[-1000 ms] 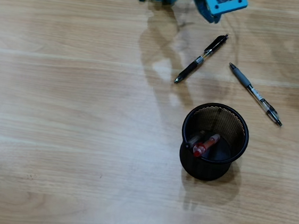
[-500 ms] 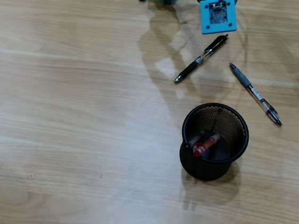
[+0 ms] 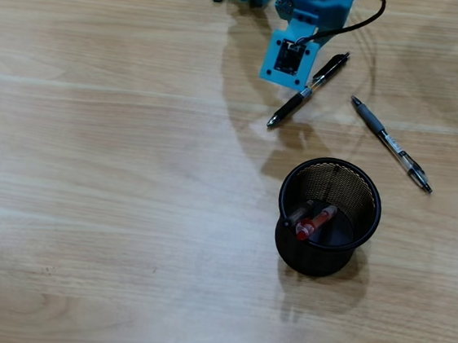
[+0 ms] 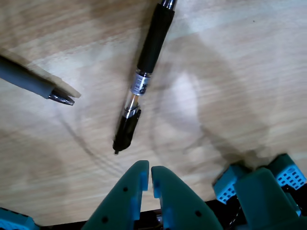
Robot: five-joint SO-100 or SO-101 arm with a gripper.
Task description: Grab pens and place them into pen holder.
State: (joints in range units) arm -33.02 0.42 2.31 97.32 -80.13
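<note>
The overhead view is giving the whole table (image 3: 86, 206): the arm (image 3: 307, 16) is sitting at the top centre, the black pen (image 3: 309, 91) is lying slanted just beside and below it, and the grey pen (image 3: 391, 143) is lying well apart to the right. The mesh holder (image 3: 328, 217) is standing in the lower right-centre, and a red pen (image 3: 315, 221) is resting inside it alongside a darker one. None of that cup is showing from the wrist.

The wrist view is offering what the overhead cannot: the claw (image 4: 147, 178) itself, coming in from the bottom edge. Its two teal fingers (image 4: 129, 191) are sitting almost together, only a thin slit between them, and they are gripping nothing. The black pen (image 4: 144, 76) is lying on the wood just above the tips, close but not touching, its clip end pointing down toward them. At the left edge the grey pen's tip (image 4: 61, 98) is poking into the frame.
</note>
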